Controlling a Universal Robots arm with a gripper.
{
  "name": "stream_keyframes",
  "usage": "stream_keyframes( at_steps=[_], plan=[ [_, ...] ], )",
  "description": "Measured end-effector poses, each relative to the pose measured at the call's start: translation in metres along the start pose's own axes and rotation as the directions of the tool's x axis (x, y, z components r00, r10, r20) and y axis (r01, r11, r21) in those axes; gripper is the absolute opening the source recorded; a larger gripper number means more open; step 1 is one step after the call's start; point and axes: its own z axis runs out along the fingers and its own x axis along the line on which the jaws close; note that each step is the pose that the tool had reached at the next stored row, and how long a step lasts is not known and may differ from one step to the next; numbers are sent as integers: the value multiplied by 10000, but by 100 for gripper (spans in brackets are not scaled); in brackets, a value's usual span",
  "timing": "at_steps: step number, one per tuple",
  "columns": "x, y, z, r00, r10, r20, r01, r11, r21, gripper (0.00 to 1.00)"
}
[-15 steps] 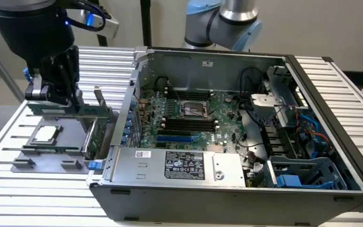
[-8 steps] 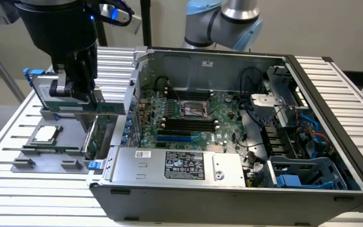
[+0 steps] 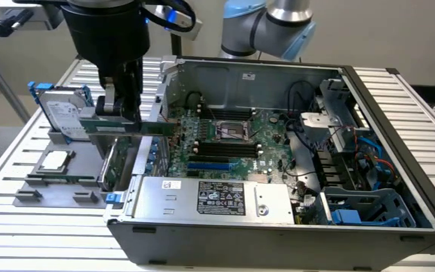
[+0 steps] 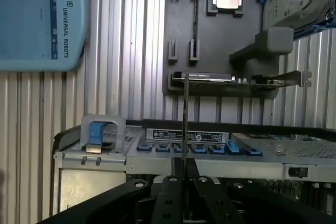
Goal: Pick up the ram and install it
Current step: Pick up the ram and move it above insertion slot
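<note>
1. Slatted white bench [image 3: 43, 232]: carries a grey fixture tray and an open computer case.
2. Claw [image 3: 119, 116]: pinched shut on the ram, its fingers clamping the stick's flat faces; nothing else in its hold.
3. Ram [image 3: 149, 128]: thin green stick, held on edge with its length level. It appears lifted clear of the tray, just beside the case wall on the exterior view's left.
4. Arm: wrist [image 3: 108, 34] points straight down above the tray; a blue-grey joint [image 3: 267, 25] stands behind the case.
5. Fixture tray [image 3: 32, 187]: holds the processor chip [image 3: 55, 161], the hard drive [image 3: 63, 110] and a bracketed expansion card [image 4: 273, 81].
6. Case [image 3: 406, 124]: side open, motherboard [image 3: 271, 127] exposed; dark memory slots [image 3: 221, 148] lie beside the processor socket [image 3: 229, 129], well apart from the ram.
7. Step in hand, as judged: pick-up done, ram not yet over the board. Installing calls for the stick's lower edge to sit parallel over one slot, then a square downward press.
</note>
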Motion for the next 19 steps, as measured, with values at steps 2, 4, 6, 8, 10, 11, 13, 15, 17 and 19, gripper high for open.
stream_keyframes(
  at_steps=[2, 4, 6, 8, 10, 11, 13, 15, 17, 19],
  plan=[
    [2, -90, -3, 10000, -2, 50, 2, 10000, 1, 0],
    [5, -184, -5, 10000, -3, 98, 3, 10000, 2, 0],
    [7, -272, -8, 9999, -4, 142, 4, 10000, 3, 0],
    [10, -365, -10, 9998, -6, 182, 6, 10000, 5, 0],
    [12, -455, -12, 9998, -6, 217, 6, 10000, 6, 0],
    [13, -501, -13, 9997, -6, 232, 6, 10000, 6, 0],
    [15, -591, -16, 9997, -8, 258, 8, 10000, 7, 0],
    [18, -682, -18, 9996, -7, 278, 7, 10000, 7, 0],
    [20, -772, -19, 9996, -9, 293, 9, 10000, 7, 0],
    [22, -863, -19, 9995, -8, 303, 8, 10000, 6, 0]
  ],
)
